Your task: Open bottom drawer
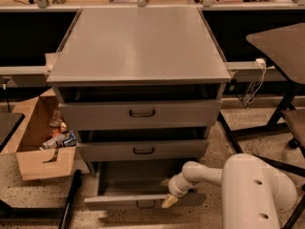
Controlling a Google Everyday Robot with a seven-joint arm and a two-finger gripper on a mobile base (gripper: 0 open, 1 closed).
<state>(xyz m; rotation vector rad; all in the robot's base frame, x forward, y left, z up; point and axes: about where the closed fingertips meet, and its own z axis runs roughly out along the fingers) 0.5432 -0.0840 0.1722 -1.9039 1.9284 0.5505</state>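
The grey metal cabinet has three drawers. The bottom drawer is pulled out toward me, its slim front low in the view and its empty inside showing, with its dark handle at the centre. My gripper on the white arm sits at the top edge of that drawer front, right of the handle, with a tan finger pointing down over it. The top drawer and the middle drawer stand slightly out.
An open cardboard box with trash stands on the floor at the left. A dark table with metal legs and a chair base stand at the right. A dark bar lies by the cabinet's lower left. A workbench runs behind.
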